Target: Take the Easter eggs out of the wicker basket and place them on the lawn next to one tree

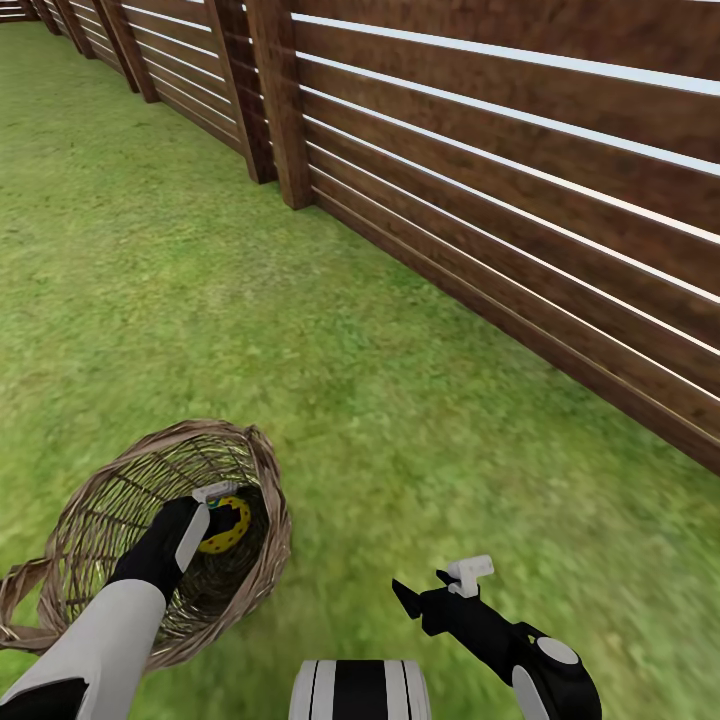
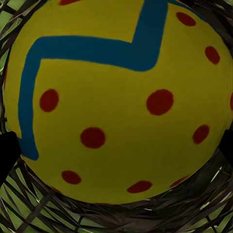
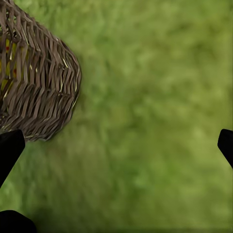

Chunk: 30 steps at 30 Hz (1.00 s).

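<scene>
The wicker basket (image 1: 262, 452) sits tilted on the lawn (image 1: 330, 380) at the lower left of the head view. My left gripper (image 1: 222, 512) reaches into it, open, its fingers on either side of a yellow Easter egg (image 1: 232, 528). In the left wrist view that egg (image 2: 116, 97) is very close, with red dots and a blue zigzag, and dark fingertips (image 2: 7, 153) show at both edges. My right gripper (image 1: 436, 585) hangs open over bare grass to the right of the basket (image 3: 43, 92). Yellow shows through the weave there. I see no tree.
A dark brown slatted wooden fence (image 1: 500, 200) runs from the far left down to the right edge. Open grass lies between the basket and the fence and stretches away at the upper left.
</scene>
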Tool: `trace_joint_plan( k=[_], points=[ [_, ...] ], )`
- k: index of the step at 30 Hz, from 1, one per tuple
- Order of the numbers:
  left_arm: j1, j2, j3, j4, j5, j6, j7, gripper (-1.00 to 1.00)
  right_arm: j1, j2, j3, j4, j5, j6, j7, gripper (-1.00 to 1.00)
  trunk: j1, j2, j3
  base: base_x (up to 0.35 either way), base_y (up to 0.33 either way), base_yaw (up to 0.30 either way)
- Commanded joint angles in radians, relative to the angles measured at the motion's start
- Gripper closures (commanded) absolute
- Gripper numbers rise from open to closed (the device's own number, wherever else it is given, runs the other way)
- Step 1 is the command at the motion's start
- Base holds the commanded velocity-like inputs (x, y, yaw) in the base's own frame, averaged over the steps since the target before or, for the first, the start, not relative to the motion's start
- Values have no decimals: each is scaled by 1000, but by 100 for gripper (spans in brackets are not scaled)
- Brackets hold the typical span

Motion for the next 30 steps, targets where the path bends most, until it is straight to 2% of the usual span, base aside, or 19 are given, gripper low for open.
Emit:
trace_joint_plan(
  k=[1, 11, 14, 30],
  points=[
    [0, 0, 0, -1, 8, 4, 7, 100, 0, 0, -1, -1, -5, 6, 1, -100, 0, 0, -1, 0, 0, 0],
    [0, 1, 1, -2, 8, 7, 9, 100, 0, 0, -1, -1, -5, 6, 1, -100, -1, 0, 7, 0, 0, 0],
    [0, 2, 1, -1, 9, 8, 10, 100, 0, 0, -1, -1, -5, 6, 1, -100, -2, 1, 19, 0, 0, 0],
    [-2, 2, 1, -1, 9, 19, 7, 100, 0, 0, -2, -1, -5, 6, 1, -100, -3, 1, 23, 0, 0, 0]
  ],
)
